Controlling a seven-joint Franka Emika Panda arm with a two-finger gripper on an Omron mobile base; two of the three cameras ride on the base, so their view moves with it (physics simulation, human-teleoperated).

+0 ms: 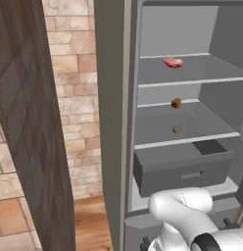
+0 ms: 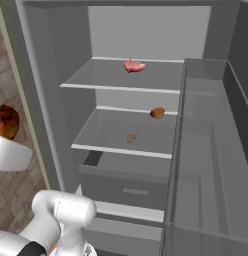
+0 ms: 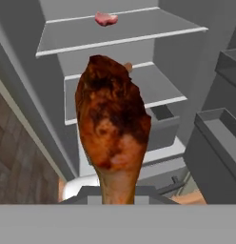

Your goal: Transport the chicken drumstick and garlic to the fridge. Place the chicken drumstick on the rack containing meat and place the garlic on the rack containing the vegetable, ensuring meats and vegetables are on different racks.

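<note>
The pincer (image 3: 118, 200) is clamped on the thin bone end of the chicken drumstick (image 3: 112, 126), which stands upright before the open fridge (image 2: 56, 50). Beyond it, the meat (image 2: 134, 66) lies near the back edge of the rack containing meat (image 2: 121, 89). On the shelf below (image 2: 116, 150), the vegetable (image 2: 157, 113) sits by the back edge and the garlic (image 2: 131, 138) nearer the front edge.

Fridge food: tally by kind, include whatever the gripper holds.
Raw meat slab, top shelf: 1
Brown ball, second shelf: 1
Garlic, second shelf: 1
Drumstick, in gripper, outside fridge: 1
Total: 4
</note>
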